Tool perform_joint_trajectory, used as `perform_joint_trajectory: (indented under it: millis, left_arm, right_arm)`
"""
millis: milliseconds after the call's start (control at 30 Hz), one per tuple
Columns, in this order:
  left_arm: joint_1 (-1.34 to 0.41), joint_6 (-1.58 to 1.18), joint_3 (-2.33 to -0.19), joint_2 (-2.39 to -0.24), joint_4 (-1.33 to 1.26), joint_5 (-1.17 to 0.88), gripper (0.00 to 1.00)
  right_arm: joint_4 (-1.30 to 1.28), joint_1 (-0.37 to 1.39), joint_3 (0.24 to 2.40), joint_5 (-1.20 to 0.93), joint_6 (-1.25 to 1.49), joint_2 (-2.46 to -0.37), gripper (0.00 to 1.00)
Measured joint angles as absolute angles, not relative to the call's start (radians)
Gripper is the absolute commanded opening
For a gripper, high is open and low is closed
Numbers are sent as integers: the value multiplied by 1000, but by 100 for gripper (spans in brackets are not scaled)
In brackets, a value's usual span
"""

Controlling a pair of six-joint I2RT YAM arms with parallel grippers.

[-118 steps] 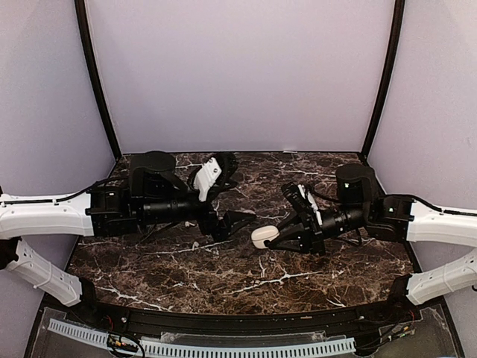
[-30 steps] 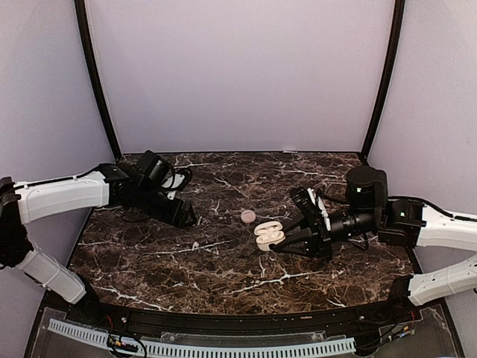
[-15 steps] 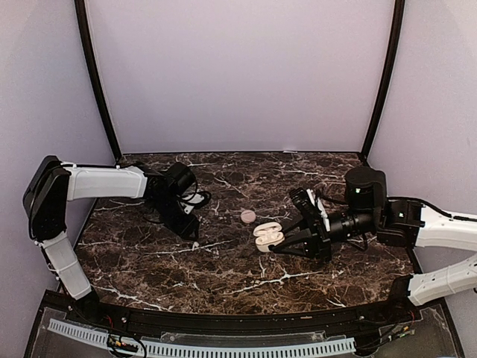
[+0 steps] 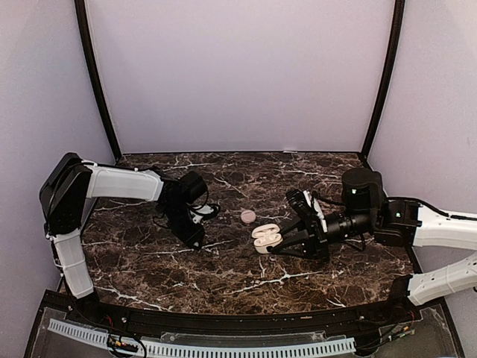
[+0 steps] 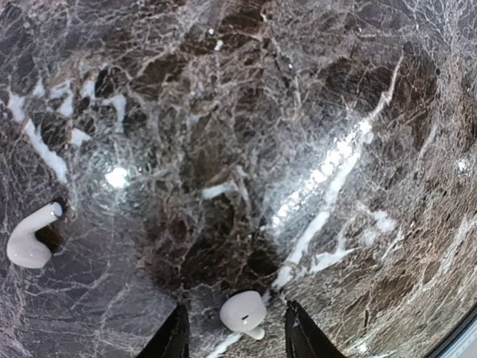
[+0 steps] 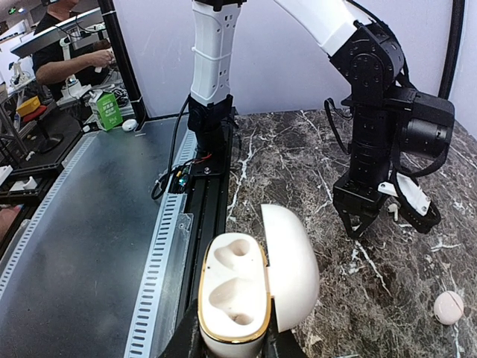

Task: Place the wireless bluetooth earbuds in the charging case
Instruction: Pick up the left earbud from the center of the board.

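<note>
Ideally the left pincer (image 5: 237, 332), half-open astride one earbud (image 5: 242, 311), closes squarely on it while the right pincer (image 6: 232, 347) holds the case (image 6: 231, 294) steady.

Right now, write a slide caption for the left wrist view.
The left jaws straddle one white earbud on the marble table; a second earbud lies apart at image left.

1. My left gripper (image 5: 237, 337) straddles one earbud (image 5: 244, 312), with a thin gap on either side.
2. Ahead, the marble table (image 5: 335, 112) lies bare; the second earbud (image 5: 30, 240) sits well aside.
3. Between my arms, a small pink round object (image 4: 247, 215) stands near the open charging case (image 4: 266, 237) in my right gripper (image 4: 282, 241).
</note>
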State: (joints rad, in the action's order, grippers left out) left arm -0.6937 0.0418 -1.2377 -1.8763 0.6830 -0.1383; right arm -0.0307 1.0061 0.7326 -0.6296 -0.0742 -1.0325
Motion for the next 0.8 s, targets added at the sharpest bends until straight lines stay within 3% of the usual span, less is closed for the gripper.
perform_joint_trajectory:
  millis: [400, 800]
  left_arm:
    - [-727, 46, -1249, -1893, 690, -125, 37]
    - [-731, 50, -1261, -1905, 689, -107, 23]
  right_arm:
    - [-31, 1006, 733, -629, -74, -1036, 0]
    - [-31, 1006, 733, -629, -74, -1039, 0]
